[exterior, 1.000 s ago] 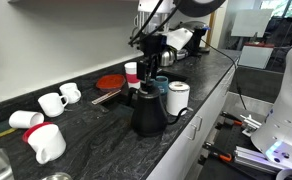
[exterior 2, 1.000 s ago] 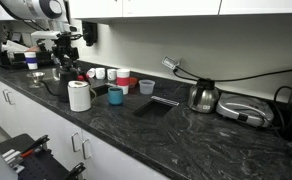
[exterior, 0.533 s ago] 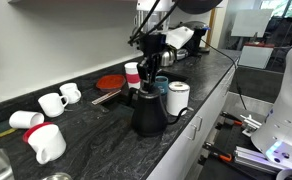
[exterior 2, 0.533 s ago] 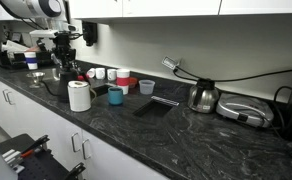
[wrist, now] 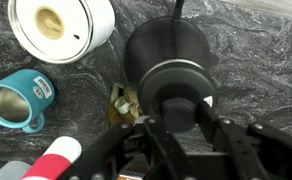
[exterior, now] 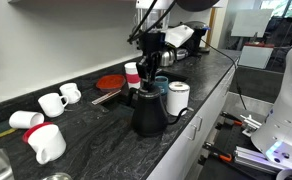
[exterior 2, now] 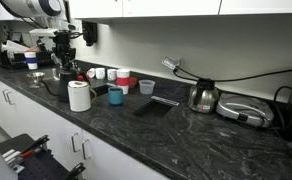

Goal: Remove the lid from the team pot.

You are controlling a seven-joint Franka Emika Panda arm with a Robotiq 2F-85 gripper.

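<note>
In an exterior view, the team pot point(exterior: 147, 115) stands upright on the dark bench point(exterior: 96, 145), near its front edge. The claw point(exterior: 148, 84) hangs straight above the pot, its tips down at the pot's top. The lid cannot be made out there against the black of pot and claw. A white lidded container point(exterior: 178, 98) stands just beside the pot and a teal mug point(exterior: 161, 85) stands behind it. A flat red disc point(exterior: 110, 81) lies farther back, and white mugs point(exterior: 53, 102) lie well apart along the bench.

In an exterior view from the other end, the claw point(exterior 2: 65, 66) is at the far end of the bench point(exterior 2: 186, 135), over the pot point(exterior 2: 59, 82). The container point(exterior 2: 79, 95) partly hides the pot. The teal mug point(exterior 2: 115, 95) is near it, and a steel kettle point(exterior 2: 202, 96) stands well apart.

In the wrist view, the pot point(wrist: 166, 45) is seen from above with the lid point(wrist: 176, 80) seated on its top. The claw point(wrist: 179, 125) sits directly over the lid, one finger on each side of the little knob. I cannot tell whether the fingers press the knob or only flank it. The container point(wrist: 61, 25) and the teal mug point(wrist: 21, 100) lie off to one side.
</note>
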